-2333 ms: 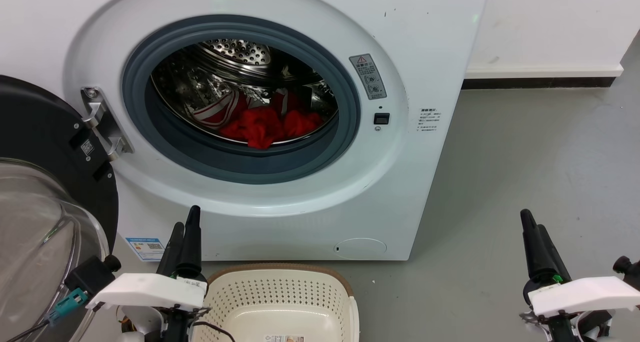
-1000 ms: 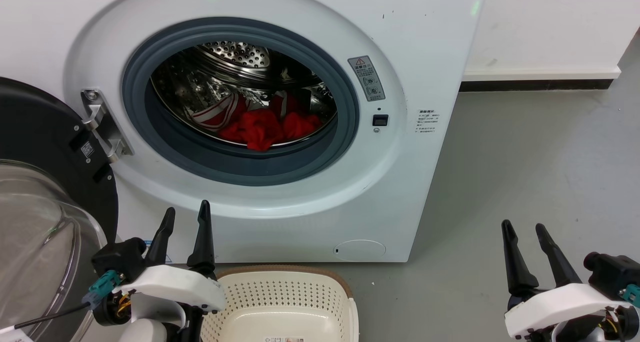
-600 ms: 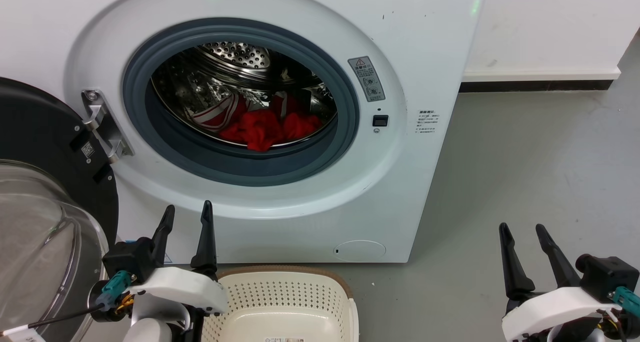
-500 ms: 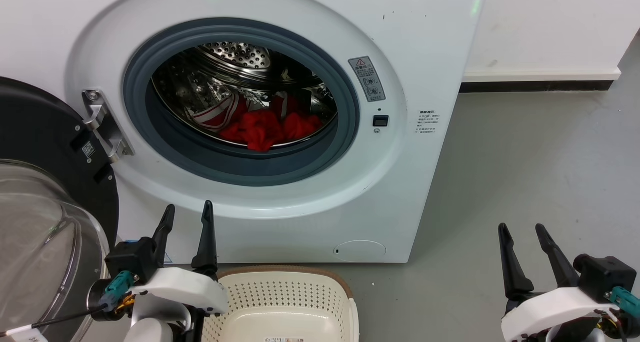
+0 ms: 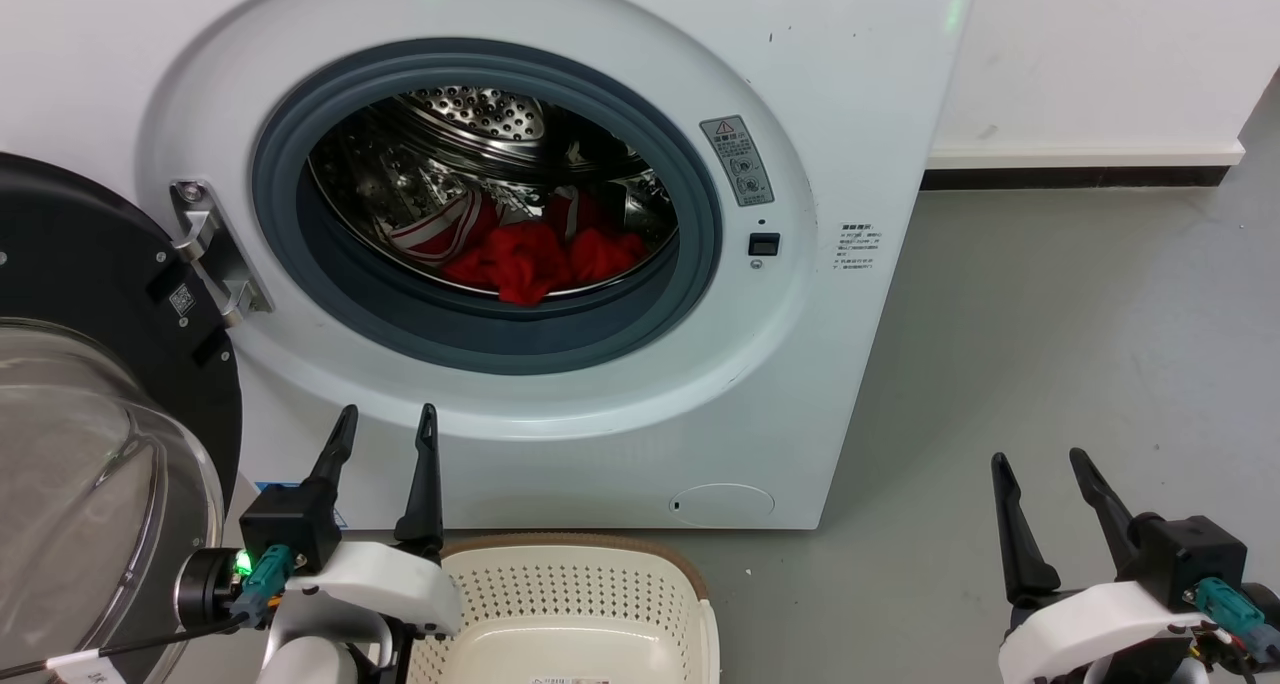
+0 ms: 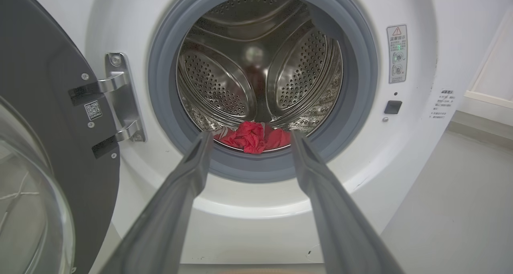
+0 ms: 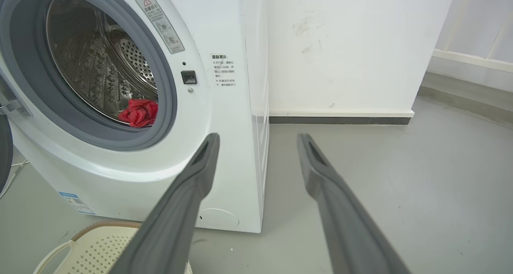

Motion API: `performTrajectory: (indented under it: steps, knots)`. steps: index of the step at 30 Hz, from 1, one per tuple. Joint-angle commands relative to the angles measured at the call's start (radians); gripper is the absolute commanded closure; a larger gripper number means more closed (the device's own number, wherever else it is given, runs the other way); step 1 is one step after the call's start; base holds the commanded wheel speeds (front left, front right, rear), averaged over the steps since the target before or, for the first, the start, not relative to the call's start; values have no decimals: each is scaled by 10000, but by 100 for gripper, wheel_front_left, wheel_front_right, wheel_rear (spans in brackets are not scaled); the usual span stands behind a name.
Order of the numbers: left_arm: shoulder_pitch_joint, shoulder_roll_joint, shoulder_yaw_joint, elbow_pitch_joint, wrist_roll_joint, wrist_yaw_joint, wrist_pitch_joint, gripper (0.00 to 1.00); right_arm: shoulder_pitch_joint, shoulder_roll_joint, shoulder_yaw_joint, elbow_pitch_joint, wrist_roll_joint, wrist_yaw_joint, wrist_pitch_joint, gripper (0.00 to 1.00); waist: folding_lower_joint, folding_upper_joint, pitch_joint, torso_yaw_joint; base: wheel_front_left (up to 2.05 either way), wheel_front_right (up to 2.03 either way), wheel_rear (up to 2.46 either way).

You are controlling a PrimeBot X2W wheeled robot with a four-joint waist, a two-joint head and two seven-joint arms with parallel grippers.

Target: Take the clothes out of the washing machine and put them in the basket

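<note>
From the head view, the white washing machine (image 5: 860, 84) stands in front with its round door (image 5: 90, 294) swung wide open to the left. The red clothes (image 5: 530, 259) lie in a heap at the bottom of the shiny drum (image 5: 480, 134), near the front edge. A bit of red and white striped cloth peeks out on the left side of the heap. The basket (image 5: 560, 544) sits on the grey floor (image 5: 1050, 314) just in front of the machine, down low in the middle. The left tool (image 5: 388, 412) is up beside the left corner of the basket. Its two fingers are spread apart and hold nothing. The right tool (image 5: 1038, 457) is well off to the right, over the floor. Its fingers are spread too, with nothing in them.

From the left wrist view, the left tool points right at the round hole. The clothes show between its two finger tips, at the front edge of the drum. The fingers touch nothing.

From the right wrist view, the right tool points at the right front corner of the machine and the white wall (image 7: 352, 45) behind it. A bit of the clothes shows in the drum at the left, and a corner of the basket shows at the bottom left.
</note>
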State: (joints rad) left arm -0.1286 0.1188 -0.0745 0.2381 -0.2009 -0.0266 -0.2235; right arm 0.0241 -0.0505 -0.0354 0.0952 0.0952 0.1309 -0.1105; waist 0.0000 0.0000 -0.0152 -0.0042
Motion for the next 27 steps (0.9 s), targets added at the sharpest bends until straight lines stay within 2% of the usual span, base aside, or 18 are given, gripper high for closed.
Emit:
performTrajectory:
  steps: [1, 21, 27]
  knots:
    - [-129, 30, -22, 18, 189, -19, -78, 0, 100, 2, 14, -39, -179, -3, -60, 0, 0, 0, -6, 3, 0, 0, 0]
    - [-203, -94, 17, 372, 1597, 77, -443, 0, 206, 7, 59, -113, -1629, -5, -255, 0, 0, 0, -4, 116, 0, 0, 0]
    - [-162, -120, 90, 386, 1504, 24, -422, 0, 202, 7, 18, -59, -1431, -5, -270, 0, 0, 0, -2, 144, 0, 0, 0]
